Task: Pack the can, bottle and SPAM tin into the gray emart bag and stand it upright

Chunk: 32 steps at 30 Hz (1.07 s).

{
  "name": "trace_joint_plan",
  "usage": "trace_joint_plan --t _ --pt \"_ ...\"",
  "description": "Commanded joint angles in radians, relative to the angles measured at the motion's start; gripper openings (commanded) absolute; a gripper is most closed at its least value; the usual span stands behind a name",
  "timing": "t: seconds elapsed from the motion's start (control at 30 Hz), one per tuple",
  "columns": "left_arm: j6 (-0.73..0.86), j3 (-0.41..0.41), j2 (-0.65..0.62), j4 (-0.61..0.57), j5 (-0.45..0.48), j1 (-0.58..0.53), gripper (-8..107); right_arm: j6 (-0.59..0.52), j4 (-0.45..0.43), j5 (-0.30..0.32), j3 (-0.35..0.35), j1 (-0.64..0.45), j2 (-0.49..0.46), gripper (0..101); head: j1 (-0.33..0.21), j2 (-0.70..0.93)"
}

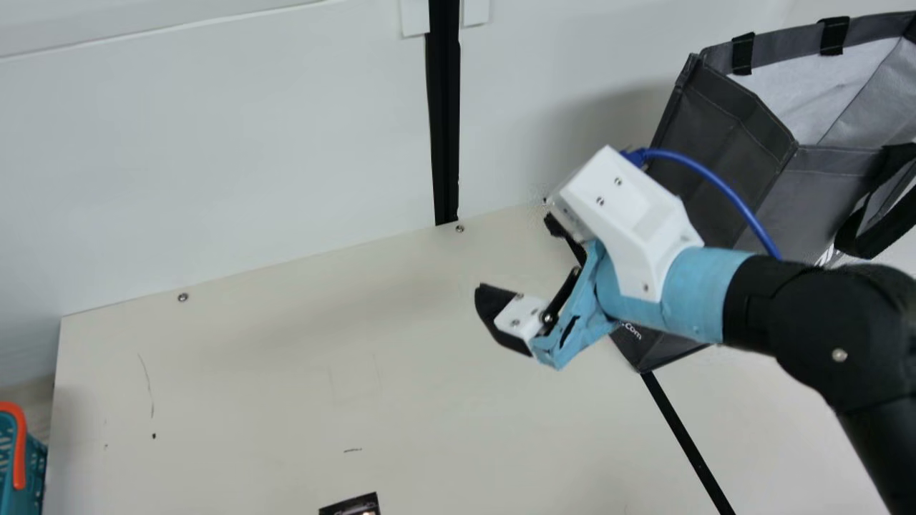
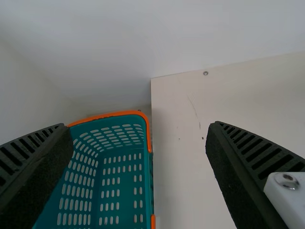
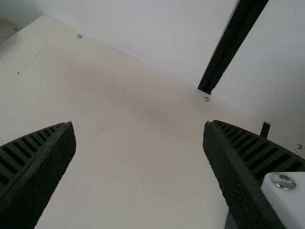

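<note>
The right gripper (image 1: 521, 263) stands wide open with nothing in it, its wrist in front of the gray bag (image 1: 723, 146). The bag looks upright, mouth open; whether can, bottle and tin are inside I cannot tell. The step is probably to leave the bag standing: ease the wrist off without hooking a strap (image 1: 891, 204) on the cable (image 1: 723, 189), and make any correction low on the side, since the soft rim would fold. The cream table (image 1: 286, 386) meets a white wall (image 1: 215, 150) with a black post (image 1: 444, 107).

In the left wrist view, the left gripper (image 2: 137, 125) is spread wide and empty, with an orange-rimmed teal basket (image 2: 147, 129) beside the table.

In the right wrist view, table and wall lie beyond parted, empty fingers (image 3: 45, 164).
</note>
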Motion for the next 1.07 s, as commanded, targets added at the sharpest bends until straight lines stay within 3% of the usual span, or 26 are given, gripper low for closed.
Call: trace_joint_plan --t 0.0,0.3,1.03 --pt "0.000 0.000 0.000 0.000 0.000 0.000 90 0.029 -0.024 -0.007 0.034 0.015 -0.011 95 -0.023 -0.001" --pt "0.000 0.000 0.000 0.000 0.000 0.000 90 0.134 -0.116 -0.037 0.124 0.075 -0.059 95 -0.023 -0.001" --pt "0.000 0.000 0.000 0.000 0.000 0.000 90 0.136 -0.115 -0.039 0.124 0.076 -0.060 95 -0.023 -0.001"
